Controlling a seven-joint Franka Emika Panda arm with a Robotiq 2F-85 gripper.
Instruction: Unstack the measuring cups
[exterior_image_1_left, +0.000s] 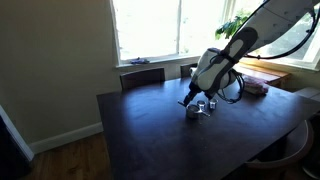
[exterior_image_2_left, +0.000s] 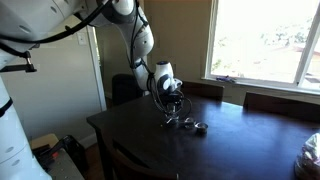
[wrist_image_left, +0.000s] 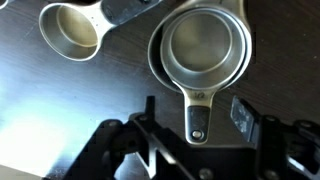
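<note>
Wrist view: gripper open, jaws well apart w/ nothing held. Its fingers stand either side of the handle of the nested cups, w/ a gap showing on both sides and no contact seen. Nested cups sit upright on the dark table, mouth up, handle pointing toward the gripper. Single cup sits apart from them at top-left, mouth up, also on the table. In both exterior views the gripper hangs low over the table. The measuring cups show as small shiny bits just beside it, approx mid-table, too small to tell apart there.
</note>
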